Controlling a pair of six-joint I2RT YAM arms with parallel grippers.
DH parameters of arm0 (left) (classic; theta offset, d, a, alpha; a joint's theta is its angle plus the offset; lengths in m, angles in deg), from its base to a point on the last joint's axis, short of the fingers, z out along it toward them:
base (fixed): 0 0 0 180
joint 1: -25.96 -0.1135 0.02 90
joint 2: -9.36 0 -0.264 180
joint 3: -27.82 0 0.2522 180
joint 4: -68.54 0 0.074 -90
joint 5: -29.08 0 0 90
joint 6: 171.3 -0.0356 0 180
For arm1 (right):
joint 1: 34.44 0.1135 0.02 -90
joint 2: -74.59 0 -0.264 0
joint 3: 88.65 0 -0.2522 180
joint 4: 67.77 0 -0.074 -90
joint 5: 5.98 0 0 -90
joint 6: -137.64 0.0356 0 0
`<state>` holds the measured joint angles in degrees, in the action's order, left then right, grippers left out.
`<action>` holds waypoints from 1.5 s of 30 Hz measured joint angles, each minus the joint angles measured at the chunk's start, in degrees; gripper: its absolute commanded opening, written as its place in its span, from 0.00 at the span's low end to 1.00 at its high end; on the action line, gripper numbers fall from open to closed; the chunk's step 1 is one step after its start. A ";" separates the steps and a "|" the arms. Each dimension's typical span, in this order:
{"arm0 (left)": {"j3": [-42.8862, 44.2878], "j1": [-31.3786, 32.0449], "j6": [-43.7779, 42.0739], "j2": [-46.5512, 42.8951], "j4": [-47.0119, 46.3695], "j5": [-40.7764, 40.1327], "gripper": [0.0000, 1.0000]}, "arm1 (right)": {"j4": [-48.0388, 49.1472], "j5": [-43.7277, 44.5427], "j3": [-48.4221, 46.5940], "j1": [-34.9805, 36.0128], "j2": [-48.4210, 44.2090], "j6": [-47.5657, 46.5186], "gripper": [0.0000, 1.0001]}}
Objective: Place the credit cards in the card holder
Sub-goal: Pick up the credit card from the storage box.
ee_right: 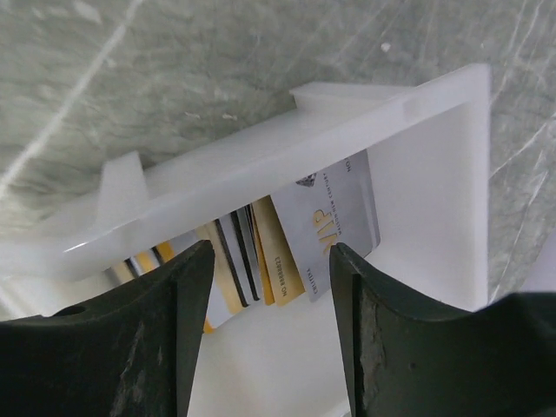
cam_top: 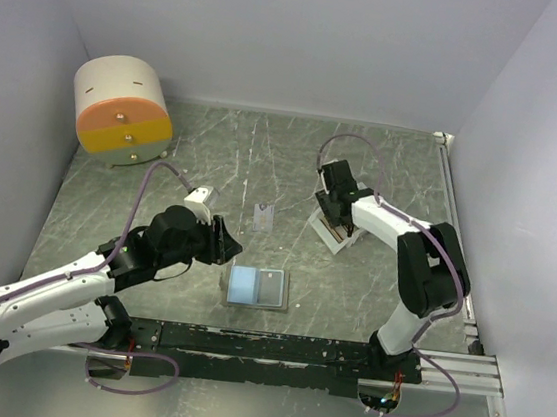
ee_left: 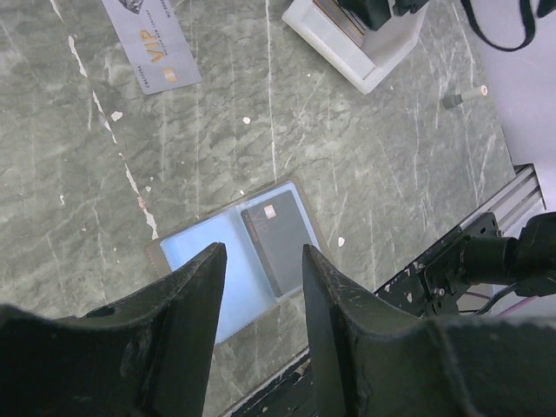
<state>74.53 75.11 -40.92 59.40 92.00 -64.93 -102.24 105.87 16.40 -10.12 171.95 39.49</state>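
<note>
One card holder [cam_top: 243,284], one tray [ee_left: 347,57], one drum [cam_top: 124,105], one loose card [ee_left: 152,43].

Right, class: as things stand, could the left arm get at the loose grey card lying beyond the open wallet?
Probably yes: the card lies flat just past the left arm, whose jaws hang open and empty by the wallet; nothing stands between.

A round cream drum [cam_top: 121,90] with an orange-and-yellow front stands at the far left corner of the grey-green, marble-patterned table [cam_top: 265,152]. A white slotted tray [ee_left: 340,54] lies toward the right side, well apart from the drum. Aluminium rails [cam_top: 467,369] run along the near right edge.
</note>
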 measured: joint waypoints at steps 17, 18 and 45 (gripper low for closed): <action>0.00 0.00 -0.52 -0.48 0.07 -1.33 0.51 | 10.69 4.61 3.04 -0.74 4.92 -6.54 0.40; 0.00 0.00 -0.52 -0.46 0.07 -1.36 0.51 | 11.28 4.66 3.52 -0.74 4.92 -6.60 0.36; 0.00 0.00 -0.57 0.66 0.07 -1.36 0.51 | 3.19 4.09 1.53 -0.74 0.07 -2.93 0.00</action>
<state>74.53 75.11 -41.49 60.06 92.06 -66.28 -99.05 109.96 17.93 -10.86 172.01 36.56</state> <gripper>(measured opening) 0.515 0.214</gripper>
